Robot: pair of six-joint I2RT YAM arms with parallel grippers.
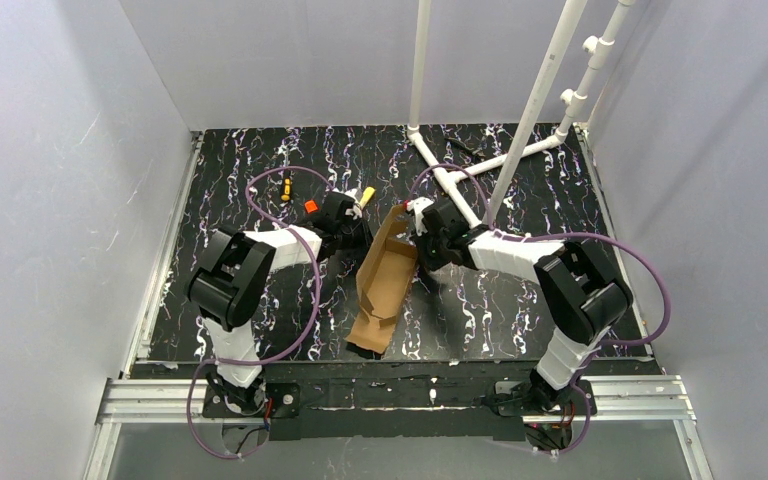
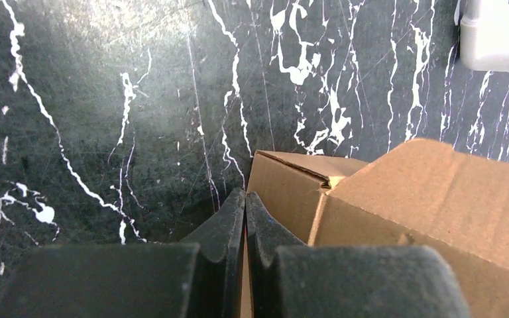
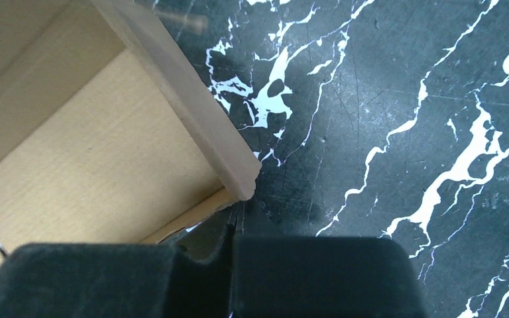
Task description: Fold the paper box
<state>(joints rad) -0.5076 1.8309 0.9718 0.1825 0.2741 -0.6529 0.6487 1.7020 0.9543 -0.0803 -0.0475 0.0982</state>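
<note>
At the far end of the paper box [image 1: 385, 280], lying half-formed on the worktop [image 1: 520, 310] with its long axis running away from the arms, left pincer [image 2: 245, 199] and right pincer [image 3: 235, 218] each stood shut and empty just outside its side's cardboard wall.

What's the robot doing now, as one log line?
left claw: shut, empty, beside brown corrugated cardboard box wall | right claw: shut, empty, just outside its edge | box: partly folded, on black marbled table

The brown corrugated cardboard box [image 1: 385, 280], half folded into a long open trough with its side walls standing up and a flatter flap at the near end, lies slantwise in the middle of the black white-veined table [image 1: 480, 310].
</note>
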